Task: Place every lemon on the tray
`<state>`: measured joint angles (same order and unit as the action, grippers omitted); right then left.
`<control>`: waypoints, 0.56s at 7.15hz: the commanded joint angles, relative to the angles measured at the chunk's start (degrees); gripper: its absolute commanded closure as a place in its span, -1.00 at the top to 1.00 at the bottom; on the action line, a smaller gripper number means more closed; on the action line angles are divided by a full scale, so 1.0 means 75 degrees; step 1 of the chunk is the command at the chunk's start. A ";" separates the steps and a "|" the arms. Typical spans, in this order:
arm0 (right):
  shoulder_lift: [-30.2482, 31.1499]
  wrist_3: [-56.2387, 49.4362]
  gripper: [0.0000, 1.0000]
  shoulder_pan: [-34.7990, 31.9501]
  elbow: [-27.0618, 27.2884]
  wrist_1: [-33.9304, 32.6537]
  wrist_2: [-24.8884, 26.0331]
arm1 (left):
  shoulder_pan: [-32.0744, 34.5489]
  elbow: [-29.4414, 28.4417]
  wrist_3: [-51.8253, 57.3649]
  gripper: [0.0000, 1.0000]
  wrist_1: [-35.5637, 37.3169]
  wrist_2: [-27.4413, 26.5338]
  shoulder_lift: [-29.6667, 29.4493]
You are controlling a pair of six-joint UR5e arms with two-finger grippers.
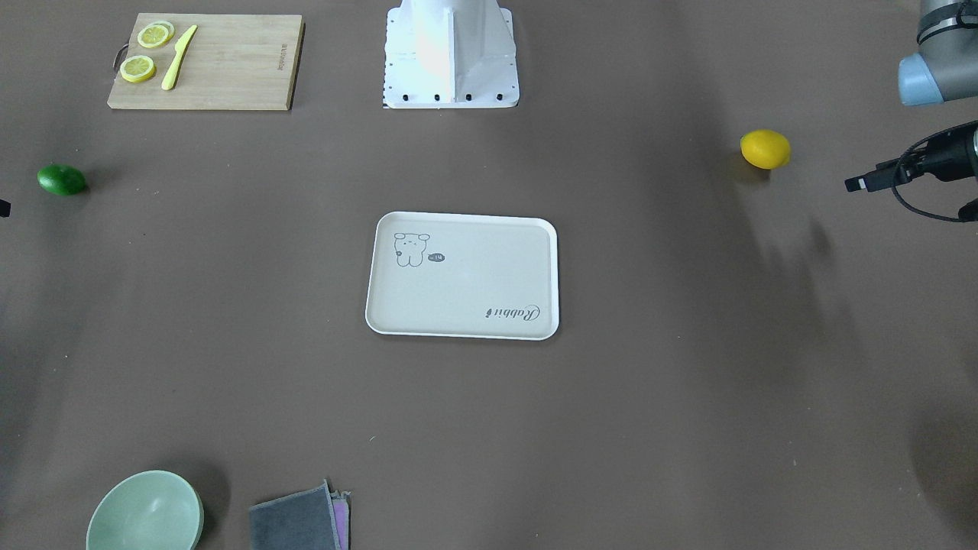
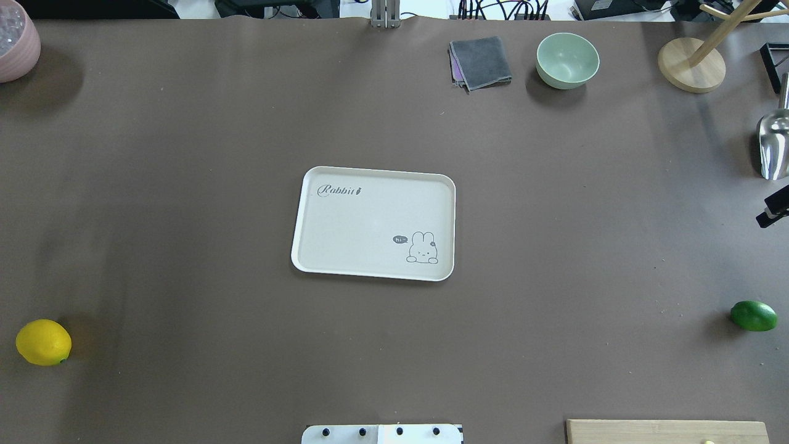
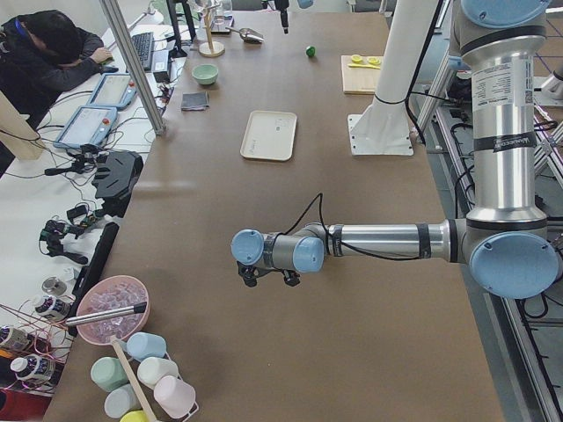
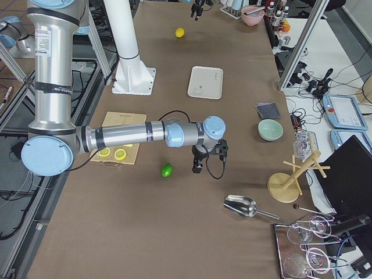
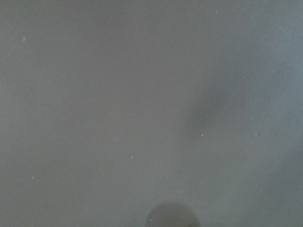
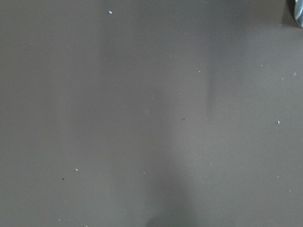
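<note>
Both fruits on the counter point(image 1: 611, 420), outside the tray point(image 1: 474, 283).
The yellow lemon point(image 1: 765, 149) lies near the left end effector point(image 3: 264, 280), green lemon point(image 4: 167, 170) near the right end effector point(image 4: 200, 164); no contact, both well apart from tray. Finger spacing of either end effector: wide open.

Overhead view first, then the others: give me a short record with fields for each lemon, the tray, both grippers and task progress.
yellow lemon: on the table, robot's left side, apart from the tray
green lemon: on the table, robot's right side, apart from the tray
tray: mid-table, nothing on it
left gripper: over bare table; open
right gripper: beside the green lemon, apart from it; open
lemons on tray: none of two
</note>
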<state>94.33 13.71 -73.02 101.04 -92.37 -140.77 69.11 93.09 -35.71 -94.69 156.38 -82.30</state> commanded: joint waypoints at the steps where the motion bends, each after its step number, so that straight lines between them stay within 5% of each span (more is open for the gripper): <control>1: 0.0020 0.0012 1.00 0.0010 0.0017 -0.0001 -0.0004 | -0.1147 0.1152 -0.1313 0.93 -0.0043 -0.0759 0.0005; 4: 0.0020 0.0012 1.00 0.0022 0.0016 -0.0001 -0.0004 | -0.2424 0.2174 -0.1263 0.93 -0.1032 -0.1849 0.0411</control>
<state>94.48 13.78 -72.92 101.10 -92.37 -140.80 55.39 106.29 -45.53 -97.87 146.99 -81.34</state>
